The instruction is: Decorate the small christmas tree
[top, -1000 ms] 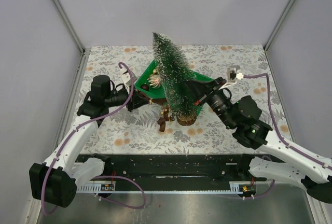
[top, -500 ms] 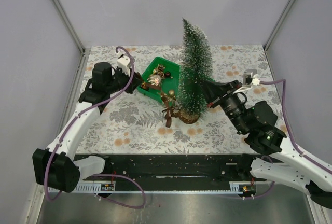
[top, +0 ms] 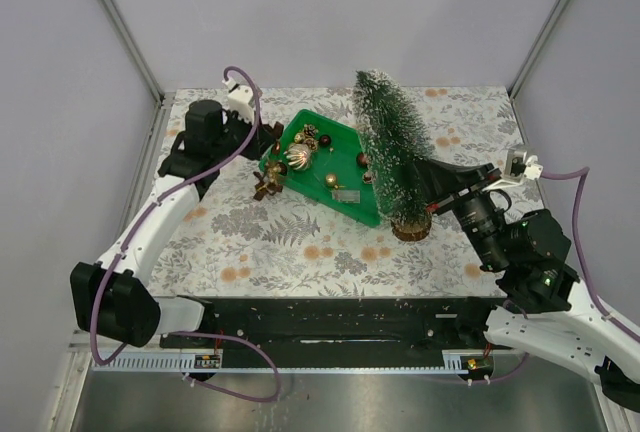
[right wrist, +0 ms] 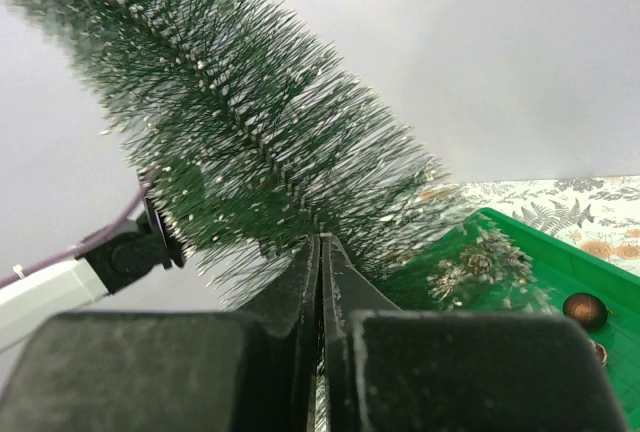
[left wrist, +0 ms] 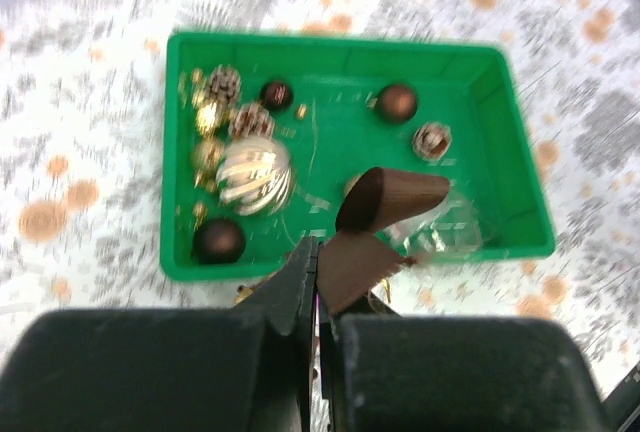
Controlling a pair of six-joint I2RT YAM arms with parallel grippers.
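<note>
Right gripper [right wrist: 320, 252] clenched on the lower bristles of the small christmas tree [right wrist: 250, 142]. The tree tilts, its base held up off the table [top: 300, 242]. Left gripper [left wrist: 318, 262] pinches a brown ribbon ornament [left wrist: 385, 214]; green tray [left wrist: 340, 44] lies directly ahead of it.

I see the small christmas tree [top: 393, 157] right of centre in the top view: dark green bristles, frosted tips, round wooden base lowermost, its tip leaning toward the upper left.
</note>
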